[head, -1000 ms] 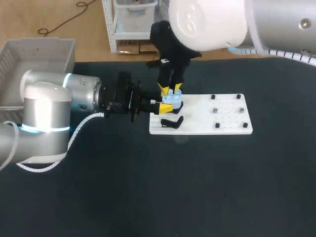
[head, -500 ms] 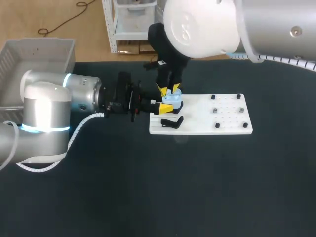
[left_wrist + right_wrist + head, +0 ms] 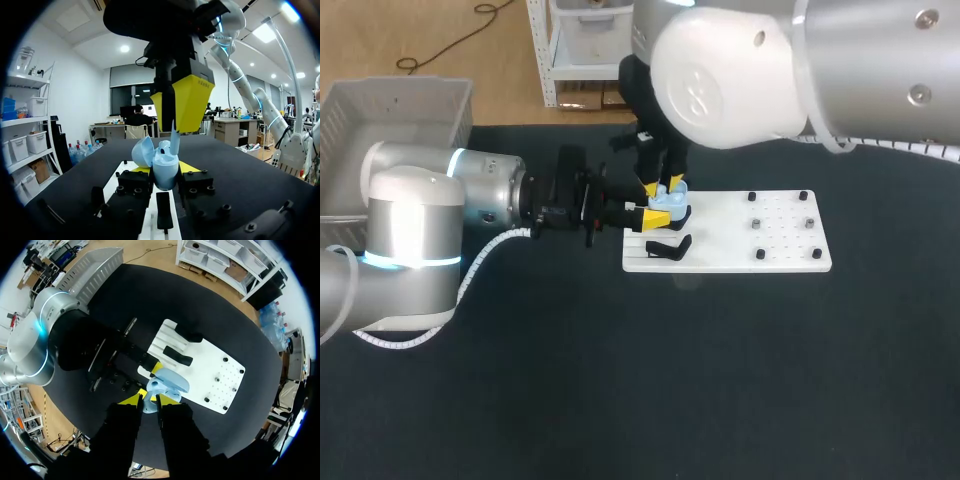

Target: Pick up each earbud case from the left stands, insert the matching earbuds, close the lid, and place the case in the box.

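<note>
While our left gripper (image 3: pixel 653 216) clamps the open blue earbud case (image 3: pixel 670 203) over the white board's (image 3: pixel 790 255) left edge, our right gripper (image 3: pixel 663 186), fingers narrow, pinches a pale earbud (image 3: pixel 174 135) just above it.

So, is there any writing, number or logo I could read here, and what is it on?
Faint marking on the bright yellow fingertip of the right gripper: too small to read.
A small white tag on the right arm's black wrist: too blurred to read.
No print shows on the white plastic stand board or the light blue earbud case.
</note>
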Tool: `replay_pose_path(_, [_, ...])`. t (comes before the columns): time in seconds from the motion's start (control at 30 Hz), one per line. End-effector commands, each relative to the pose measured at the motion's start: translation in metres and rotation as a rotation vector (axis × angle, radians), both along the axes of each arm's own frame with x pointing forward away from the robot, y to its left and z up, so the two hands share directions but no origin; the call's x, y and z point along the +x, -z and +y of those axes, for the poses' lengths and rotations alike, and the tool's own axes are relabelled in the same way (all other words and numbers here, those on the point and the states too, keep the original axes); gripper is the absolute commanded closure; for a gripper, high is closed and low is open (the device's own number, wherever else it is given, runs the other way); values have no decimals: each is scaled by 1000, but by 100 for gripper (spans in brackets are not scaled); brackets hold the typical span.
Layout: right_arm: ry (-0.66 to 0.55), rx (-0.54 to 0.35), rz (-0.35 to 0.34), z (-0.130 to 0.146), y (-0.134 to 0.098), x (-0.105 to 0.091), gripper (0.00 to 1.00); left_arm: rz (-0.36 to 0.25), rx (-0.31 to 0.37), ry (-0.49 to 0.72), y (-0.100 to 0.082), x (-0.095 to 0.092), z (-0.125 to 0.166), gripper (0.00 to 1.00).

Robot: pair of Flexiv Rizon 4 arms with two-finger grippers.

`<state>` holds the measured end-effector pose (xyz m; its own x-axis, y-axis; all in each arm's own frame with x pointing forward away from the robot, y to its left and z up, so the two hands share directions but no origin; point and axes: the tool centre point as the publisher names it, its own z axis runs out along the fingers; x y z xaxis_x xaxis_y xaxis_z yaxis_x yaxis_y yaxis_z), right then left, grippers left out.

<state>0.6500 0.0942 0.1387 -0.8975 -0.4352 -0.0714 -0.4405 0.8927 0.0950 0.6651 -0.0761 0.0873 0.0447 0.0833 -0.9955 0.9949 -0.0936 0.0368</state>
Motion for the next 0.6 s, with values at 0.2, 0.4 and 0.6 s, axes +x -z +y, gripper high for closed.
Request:
replay_pose_path(0.2, [9,4,-7,-3,2,1,100,-1,2,-2,0,-1,0,100])
replay_pose_path(0.4, [16,12,-1,-3,5,6,100,-1,2,-2,0,-1,0,100])
replay_pose_path(0.6, [18,16,0,-3,6,8,100,-1,2,-2,0,-1,0,100])
